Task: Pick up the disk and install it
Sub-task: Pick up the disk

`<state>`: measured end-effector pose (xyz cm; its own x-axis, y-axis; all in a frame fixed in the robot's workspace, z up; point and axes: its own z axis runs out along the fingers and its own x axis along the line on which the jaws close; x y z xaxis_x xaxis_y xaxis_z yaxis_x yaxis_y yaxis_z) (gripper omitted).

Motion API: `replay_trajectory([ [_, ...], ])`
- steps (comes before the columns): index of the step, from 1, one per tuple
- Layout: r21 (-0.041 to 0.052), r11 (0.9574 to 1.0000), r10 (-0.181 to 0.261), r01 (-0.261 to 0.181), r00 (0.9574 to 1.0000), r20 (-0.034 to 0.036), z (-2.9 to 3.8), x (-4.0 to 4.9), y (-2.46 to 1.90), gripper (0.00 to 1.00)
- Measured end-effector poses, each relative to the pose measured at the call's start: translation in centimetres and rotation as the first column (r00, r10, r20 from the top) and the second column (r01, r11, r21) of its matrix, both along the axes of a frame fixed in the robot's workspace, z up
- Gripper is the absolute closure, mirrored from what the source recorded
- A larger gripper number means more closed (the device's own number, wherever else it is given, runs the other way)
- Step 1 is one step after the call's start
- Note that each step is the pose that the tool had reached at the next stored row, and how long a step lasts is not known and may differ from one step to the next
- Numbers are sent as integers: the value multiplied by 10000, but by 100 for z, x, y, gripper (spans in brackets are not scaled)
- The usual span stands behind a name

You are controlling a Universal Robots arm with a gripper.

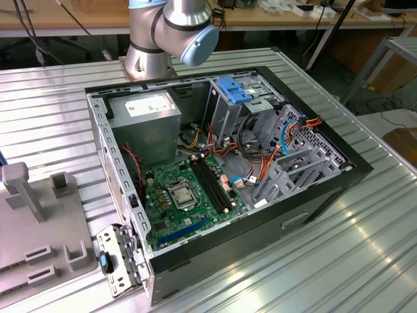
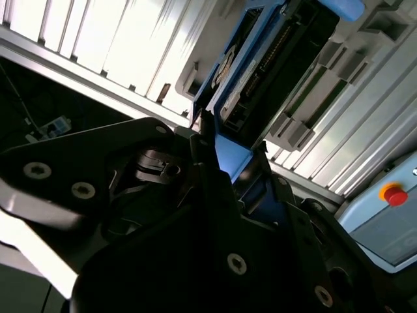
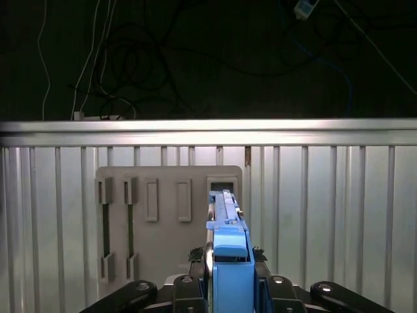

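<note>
Claw (image 3: 232, 277): closed on the disk (image 3: 225, 212), one finger on each side of the bright blue carrier at its handle end. The second wrist view shows the same grip, with the claw (image 2: 231, 155) clamped on the blue frame of the disk (image 2: 255, 70).

Disk orientation: the long axis runs straight out from the claw, handle end in the grip and the opposite end pointing away. In the first wrist view the disk is seen edge-on as a narrow strip. The second wrist view shows one broad face with its circuit board and connector row.

Disk location: over the grey fixture plate (image 3: 163, 251). Its far end lines up with a rectangular slot at the corner of the plate nearest the surface's edge rail. It cannot be told whether that end is seated in the slot or is clear of it.

The fixture plate lies flat on the ribbed aluminium surface (image 3: 326, 215), close to that rail.

Exterior view: the open computer case (image 1: 306, 218) lies on its side on the surface (image 1: 306, 280), motherboard (image 1: 186, 195) exposed. The robot arm base (image 1: 146, 55) stands at the surface's far edge behind the case. The grey fixture plate (image 1: 39, 235) lies toward the exterior view's left, beside the case.
</note>
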<state>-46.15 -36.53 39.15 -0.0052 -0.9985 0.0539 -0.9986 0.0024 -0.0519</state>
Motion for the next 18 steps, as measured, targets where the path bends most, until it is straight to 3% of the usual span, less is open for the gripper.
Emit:
replay_trajectory([
  [8, 0, 10000, 0, 0, 10000, 0, 129, 0, 0, 63],
  [12, 0, 10000, 0, 0, 10000, 0, 252, 0, 0, 63],
  [18, 0, 10000, 0, 0, 10000, 0, 370, 0, 0, 63],
])
